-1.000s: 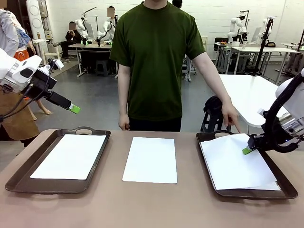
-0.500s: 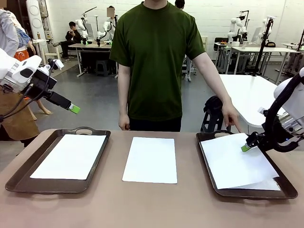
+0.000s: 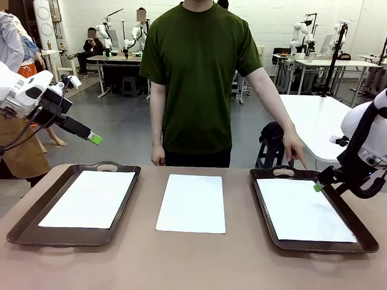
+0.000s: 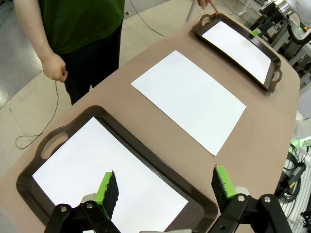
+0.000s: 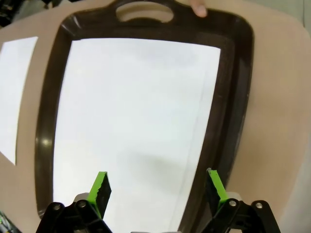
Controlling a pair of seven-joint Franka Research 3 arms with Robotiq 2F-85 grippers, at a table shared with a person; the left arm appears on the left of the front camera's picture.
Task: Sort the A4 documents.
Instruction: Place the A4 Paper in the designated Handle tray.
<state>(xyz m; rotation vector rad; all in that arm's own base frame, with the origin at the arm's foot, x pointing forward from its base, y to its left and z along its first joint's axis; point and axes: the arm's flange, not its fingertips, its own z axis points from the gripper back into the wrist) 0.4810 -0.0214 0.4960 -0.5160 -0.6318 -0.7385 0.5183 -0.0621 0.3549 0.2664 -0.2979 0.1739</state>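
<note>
Currently | left jaws, right jaws: spread wide, nothing held | risk: middle sheet (image 3: 191,202), flat on tabletop (image 3: 193,260), is slid or crumpled when pinched; thin edge missed

No legible text, no labels, no numbers

Plain white thin paper sheets (image 3: 191,202) contrast with dark brown handled trays (image 3: 27,223) at nine and three o'clock on the tan tabletop (image 3: 193,266).

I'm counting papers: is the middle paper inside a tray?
No, the middle paper lies on the bare table, between the left tray and the right tray.
</note>
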